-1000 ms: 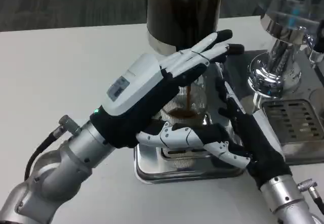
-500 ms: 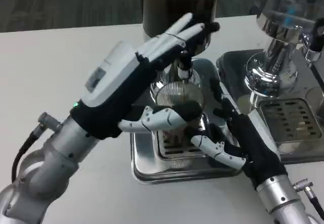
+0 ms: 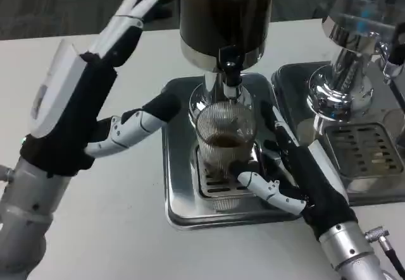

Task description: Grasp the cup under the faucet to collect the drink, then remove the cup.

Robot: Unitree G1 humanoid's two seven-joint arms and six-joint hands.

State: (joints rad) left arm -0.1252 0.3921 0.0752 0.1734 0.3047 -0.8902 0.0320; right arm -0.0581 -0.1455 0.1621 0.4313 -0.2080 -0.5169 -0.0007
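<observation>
I see the ribbed clear cup standing on the drip tray under the faucet, part-filled with brown drink. My right hand is open beside it; my left hand hangs beside, fingers spread, holding nothing.

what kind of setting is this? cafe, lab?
Probably a lab or office drink-station mock-up: a dispenser with a faucet over a steel drip tray on a white table, a second chrome machine beside it, carpet behind.
</observation>
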